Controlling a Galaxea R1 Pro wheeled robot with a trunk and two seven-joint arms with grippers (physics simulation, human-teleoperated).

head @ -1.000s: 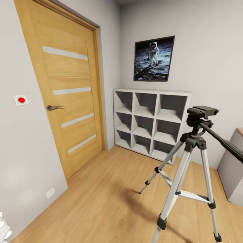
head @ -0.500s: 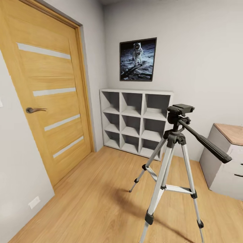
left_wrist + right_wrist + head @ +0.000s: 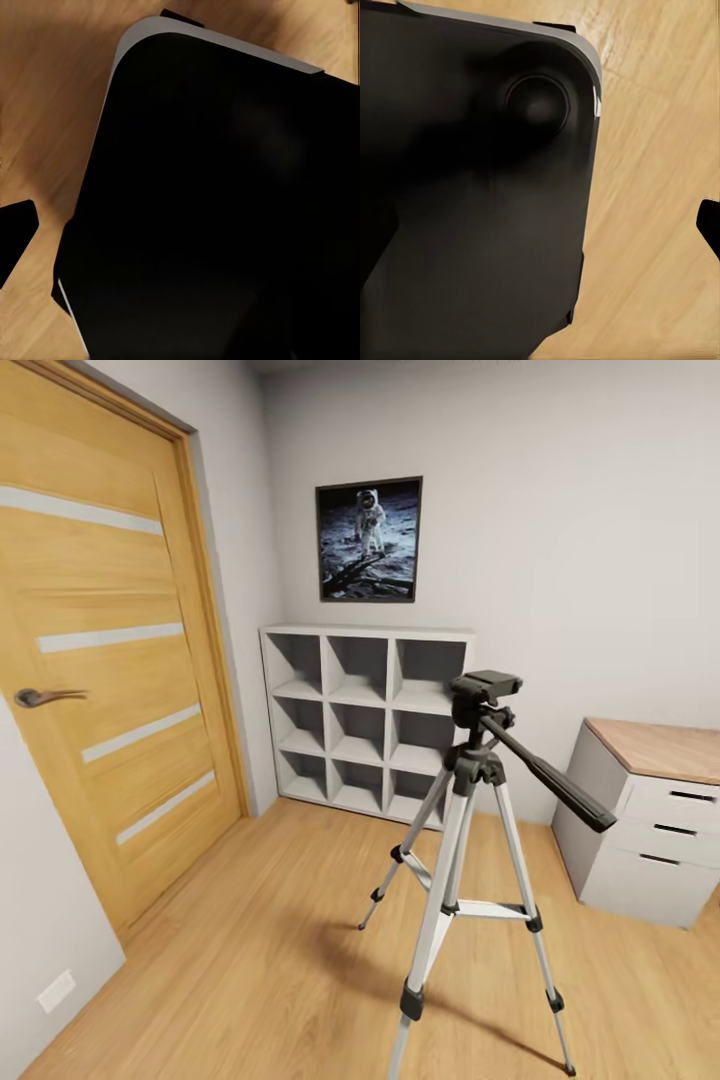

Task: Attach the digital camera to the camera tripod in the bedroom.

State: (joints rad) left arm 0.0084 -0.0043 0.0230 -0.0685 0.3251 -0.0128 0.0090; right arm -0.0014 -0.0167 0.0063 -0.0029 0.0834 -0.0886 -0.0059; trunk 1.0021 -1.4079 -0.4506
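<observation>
Tripod [image 3: 470, 830] stands on plank floor [image 3: 260, 950] near cube shelf [image 3: 362, 720].

The head camera looked forward and slightly down into a bedroom corner, from standing height, with the camera tripod [image 3: 470, 830] near and the white cube shelf [image 3: 365, 720] and wooden door [image 3: 100, 660] farther off. Both wrist cameras pointed steeply down, very close above a large black rounded body [image 3: 225, 210], with wood-plank floor [image 3: 660, 225] beyond its edge. All three views shared that plank floor.
</observation>
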